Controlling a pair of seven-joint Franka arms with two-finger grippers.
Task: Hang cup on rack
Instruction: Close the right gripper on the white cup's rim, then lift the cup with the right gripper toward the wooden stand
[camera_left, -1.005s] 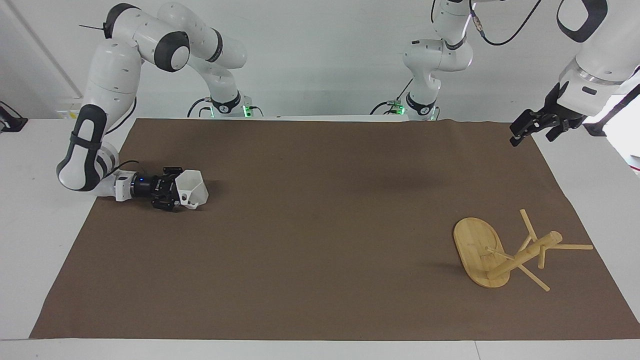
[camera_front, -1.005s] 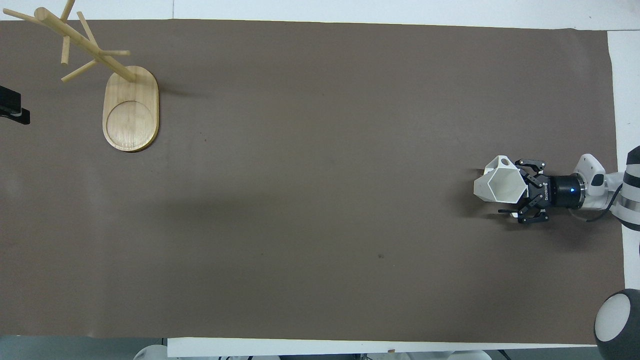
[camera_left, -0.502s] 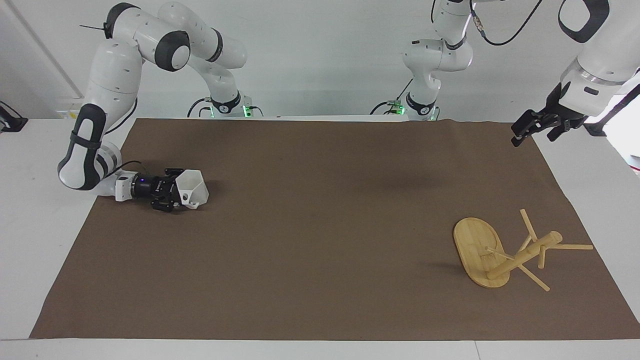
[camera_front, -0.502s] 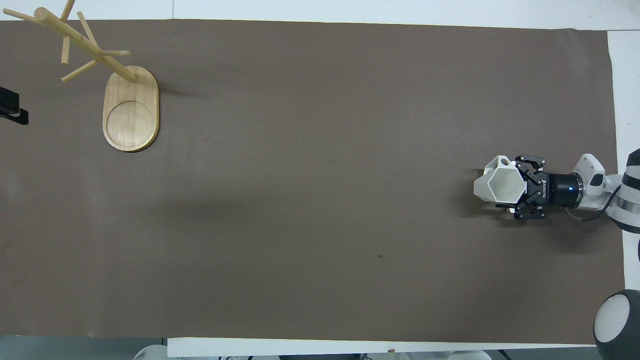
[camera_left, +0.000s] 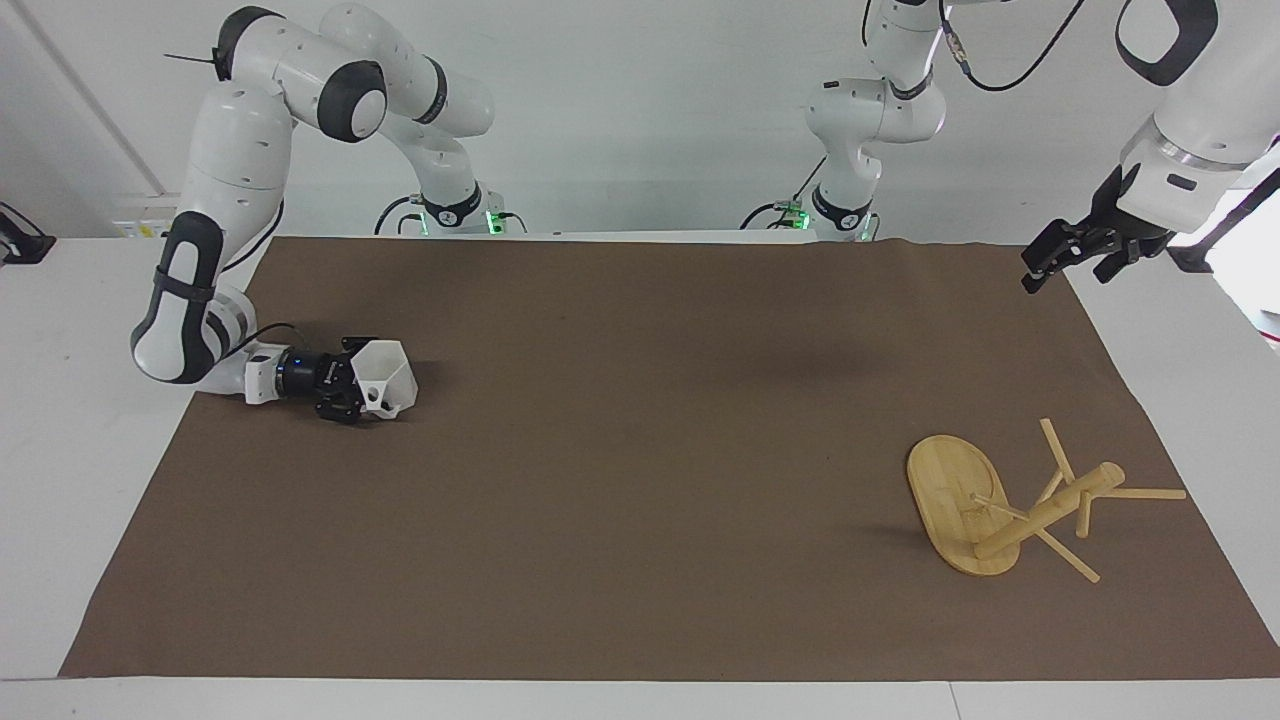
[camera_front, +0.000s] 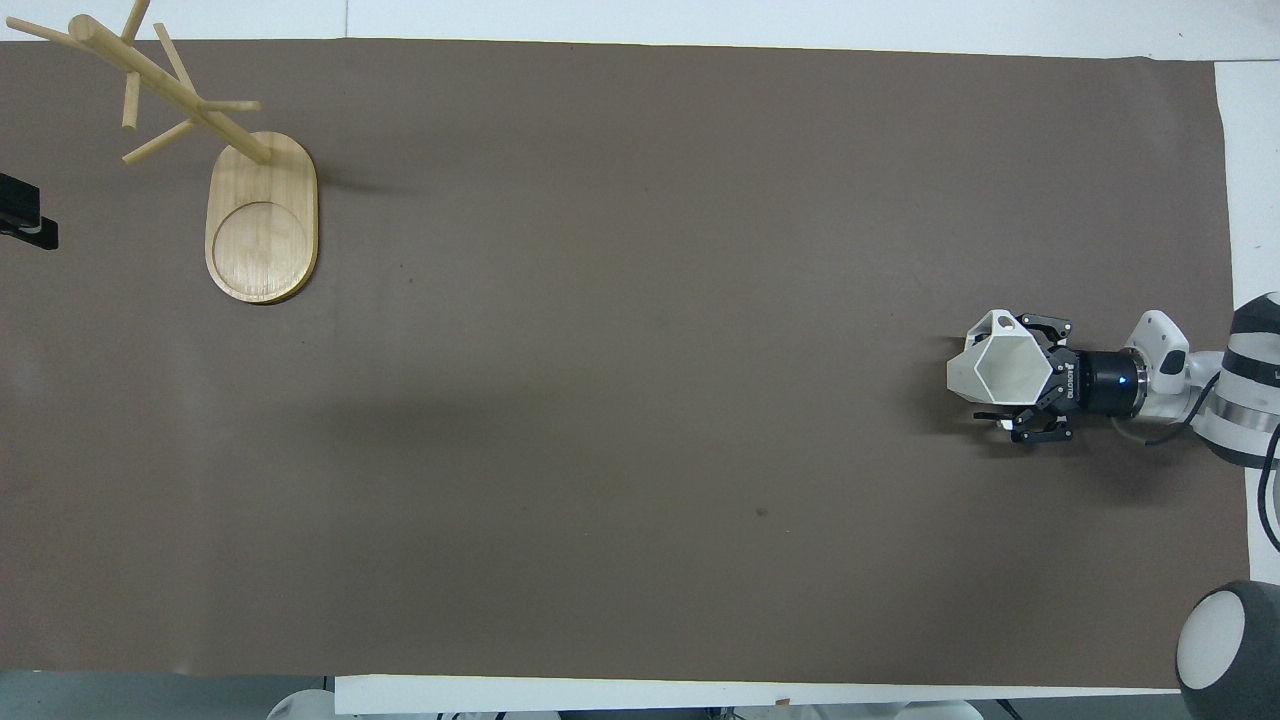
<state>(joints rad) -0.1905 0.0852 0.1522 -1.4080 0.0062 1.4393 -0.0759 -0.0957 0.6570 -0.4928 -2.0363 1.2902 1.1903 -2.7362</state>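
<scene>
- The cup (camera_left: 386, 376) (camera_front: 1003, 370) sits upright on the brown mat (camera_left: 640, 450) (camera_front: 620, 400) at the right arm's end of the table, with its six-sided mouth facing up.
- The right gripper (camera_left: 352, 392) (camera_front: 1020, 375) lies low and level along the mat, and its fingers stand open at the side of the cup that faces the arm.
- The cup's handle (camera_left: 374, 397) (camera_front: 1002, 321) sticks out from its side, next to one of the fingers.
- The rack (camera_left: 1010, 505) (camera_front: 215, 170) stands on the mat well apart from the cup, at the left arm's end of the table and a little farther from the robots than the cup.
- The rack's pegs are all bare.
- The left gripper (camera_left: 1062, 255) (camera_front: 25, 215) hangs in the air over the mat's edge, on the side of the rack toward the robots, well apart from the cup; its fingers stand open.
</scene>
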